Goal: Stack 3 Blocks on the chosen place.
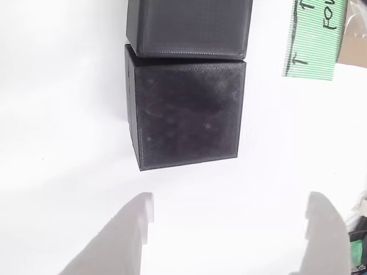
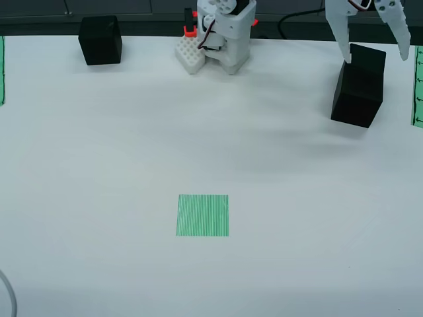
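Sizing up: nothing's on the striped green patch (image 2: 203,215) yet, so by my read the stacking hasn't begun and this is the reach for a first cube.
Landmark: the patch sits mid-table in the overhead view, bare white table (image 2: 99,165) all around it.
Pair of blocks: two black cubes well up and to the right of the patch, pushed against each other. The wrist view shows the near block (image 1: 186,114) square-on with the far block (image 1: 189,26) touching its back edge. Overhead they read as one dark lump (image 2: 358,86), so I can't tell whether one leans on the other.
Third block: lone cube (image 2: 100,39) far up-left of the patch, near the table's back edge.
Gripper: the gripper (image 2: 370,39) hangs over the pair with its white fingers (image 1: 135,229) spread wide, wider than a cube face, holding nothing and, in the wrist view, apart from the near block.
Why so wide: probably to straddle the near block.
Watch out: the touching neighbour could get dragged along.
Other bits: arm base (image 2: 221,33) up top, green paper with handwriting (image 1: 315,40) off to the right.
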Controlling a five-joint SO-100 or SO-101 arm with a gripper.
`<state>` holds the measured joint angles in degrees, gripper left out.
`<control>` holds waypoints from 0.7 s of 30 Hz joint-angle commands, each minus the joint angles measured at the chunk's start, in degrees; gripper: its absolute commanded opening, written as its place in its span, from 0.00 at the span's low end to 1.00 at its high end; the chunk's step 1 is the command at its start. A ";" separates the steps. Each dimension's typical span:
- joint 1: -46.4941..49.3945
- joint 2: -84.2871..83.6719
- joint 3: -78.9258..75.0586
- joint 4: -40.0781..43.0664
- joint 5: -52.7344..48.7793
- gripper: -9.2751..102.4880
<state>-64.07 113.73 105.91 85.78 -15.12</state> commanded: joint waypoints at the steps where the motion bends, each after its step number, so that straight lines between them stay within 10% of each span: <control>1: 0.18 1.49 0.35 0.53 1.32 0.41; 21: 3.43 -14.41 -0.70 -1.23 0.09 0.46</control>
<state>-60.73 100.20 107.14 85.52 -14.59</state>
